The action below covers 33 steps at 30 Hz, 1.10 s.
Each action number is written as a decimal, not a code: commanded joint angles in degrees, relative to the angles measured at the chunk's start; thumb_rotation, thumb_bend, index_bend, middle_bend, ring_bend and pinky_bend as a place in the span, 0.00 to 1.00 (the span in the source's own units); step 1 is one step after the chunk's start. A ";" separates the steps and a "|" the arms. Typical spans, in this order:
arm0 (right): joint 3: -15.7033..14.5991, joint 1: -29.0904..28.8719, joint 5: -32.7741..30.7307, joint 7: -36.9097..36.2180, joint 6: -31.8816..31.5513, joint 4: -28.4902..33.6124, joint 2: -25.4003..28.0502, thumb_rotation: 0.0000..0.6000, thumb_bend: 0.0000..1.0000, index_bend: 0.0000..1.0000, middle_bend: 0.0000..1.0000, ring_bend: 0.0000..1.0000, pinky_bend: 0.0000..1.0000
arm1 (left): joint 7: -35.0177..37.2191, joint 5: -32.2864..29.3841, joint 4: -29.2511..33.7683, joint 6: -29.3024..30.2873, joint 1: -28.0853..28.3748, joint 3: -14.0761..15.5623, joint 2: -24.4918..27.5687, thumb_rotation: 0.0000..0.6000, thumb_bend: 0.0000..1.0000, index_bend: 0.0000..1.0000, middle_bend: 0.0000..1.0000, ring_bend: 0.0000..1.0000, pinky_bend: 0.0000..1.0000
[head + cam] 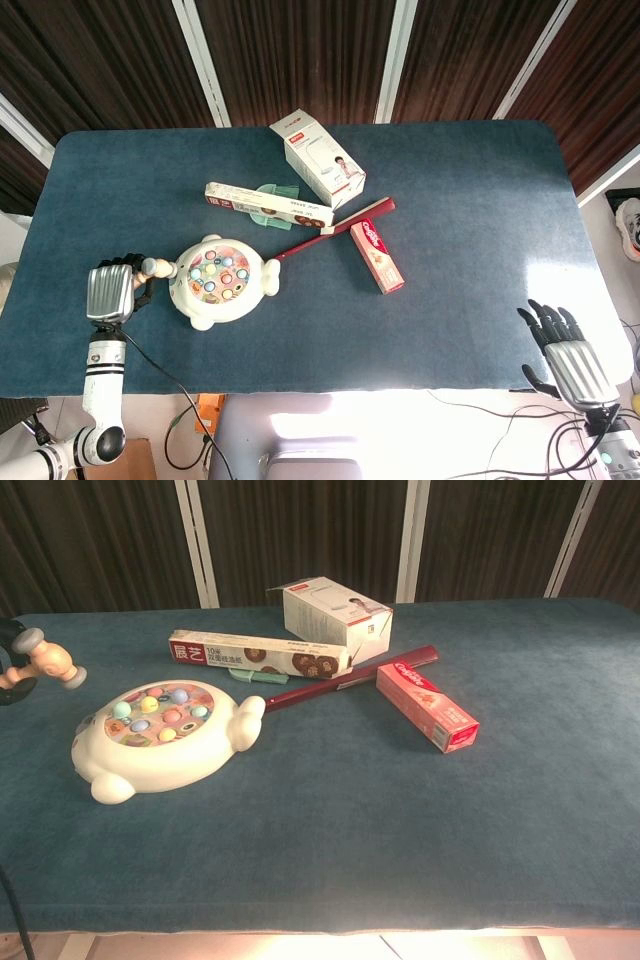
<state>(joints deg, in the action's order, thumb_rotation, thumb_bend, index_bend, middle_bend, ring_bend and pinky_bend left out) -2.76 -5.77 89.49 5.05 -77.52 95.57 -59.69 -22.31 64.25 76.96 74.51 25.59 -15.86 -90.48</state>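
— What can I read from here?
— On the long biscuit box (pixel 258 657), white Chinese characters "展艺" on its red end, then smaller print I can't make out.
— And the red toothpaste box (pixel 427 706)?
— A white script logo, too blurred to read.

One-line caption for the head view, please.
Left hand holds a toy mallet beside the whack-a-mole toy; right hand open.

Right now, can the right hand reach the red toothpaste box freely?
Probably yes: the right hand is open at the table's near edge, and only bare cloth lies between it and the toothpaste box.
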 commanded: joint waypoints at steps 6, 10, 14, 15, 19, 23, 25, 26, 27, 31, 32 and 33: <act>-0.13 0.37 0.15 -0.19 -0.48 -0.10 0.18 1.00 0.29 0.00 0.00 0.00 0.00 | -0.89 -0.03 1.04 0.27 0.55 -0.12 0.19 1.00 0.68 0.75 0.67 0.50 0.49; -0.13 0.51 0.36 -0.50 -0.80 -0.12 0.34 1.00 0.29 0.00 0.00 0.00 0.00 | -1.92 -0.39 2.27 0.60 1.03 -0.61 0.32 1.00 0.68 0.75 0.67 0.50 0.49; -0.12 0.38 0.54 -0.52 -0.68 -0.07 0.36 1.00 0.29 0.00 0.00 0.00 0.00 | -2.89 -0.93 2.93 0.43 1.50 -0.92 0.23 1.00 0.68 0.75 0.67 0.50 0.49; -0.13 0.37 0.57 -0.52 -0.66 -0.05 0.35 1.00 0.29 0.00 0.00 0.00 0.00 | -3.07 -1.01 3.01 0.41 1.58 -0.96 0.21 1.00 0.68 0.75 0.67 0.50 0.49; -0.27 0.09 1.08 -0.25 -0.28 0.18 0.24 1.00 0.29 0.00 0.00 0.00 0.00 | -6.98 -2.59 3.57 -0.61 3.70 -1.87 -0.96 1.00 0.68 0.75 0.67 0.50 0.49; -0.22 0.07 0.87 -0.21 -0.13 0.20 0.30 1.00 0.29 0.00 0.00 0.00 0.00 | -9.21 -4.59 3.10 -1.80 5.22 -2.37 -2.08 1.00 0.68 0.75 0.67 0.50 0.49; -0.20 0.07 0.87 -0.28 -0.16 0.17 0.35 1.00 0.29 0.00 0.00 0.00 0.00 | -9.44 -5.14 2.14 -2.59 5.83 -2.28 -2.62 1.00 0.68 0.75 0.67 0.50 0.49; -0.18 0.08 0.87 -0.34 -0.19 0.14 0.37 1.00 0.29 0.00 0.00 0.00 0.00 | -9.56 -5.53 1.51 -2.97 6.17 -2.27 -3.06 1.00 0.68 0.75 0.67 0.50 0.49; -0.17 0.08 0.87 -0.40 -0.21 0.12 0.39 1.00 0.29 0.00 0.00 0.00 0.00 | -9.67 -5.81 1.05 -3.21 6.43 -2.27 -3.44 1.00 0.68 0.75 0.67 0.50 0.49; -0.16 0.15 0.90 -0.74 -0.35 0.08 0.55 1.00 0.29 0.00 0.00 0.00 0.00 | -10.73 -6.31 -0.69 -3.21 7.35 -2.02 -4.96 1.00 0.68 0.75 0.67 0.50 0.49; -0.16 0.17 0.92 -0.81 -0.41 0.08 0.59 1.00 0.29 0.00 0.00 0.00 0.00 | -11.03 -6.43 -0.98 -3.15 7.45 -1.88 -5.23 1.00 0.68 0.75 0.67 0.50 0.49; -0.14 0.18 0.92 -0.87 -0.45 0.08 0.64 1.00 0.29 0.00 0.00 0.00 0.00 | -11.39 -6.71 -1.35 -3.19 7.58 -1.81 -5.43 1.00 0.68 0.75 0.67 0.50 0.49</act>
<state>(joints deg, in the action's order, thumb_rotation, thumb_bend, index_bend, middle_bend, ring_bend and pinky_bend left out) -2.91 -5.60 90.42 4.18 -77.96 95.66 -59.05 -33.49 57.73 75.84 71.33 33.00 -17.75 -95.70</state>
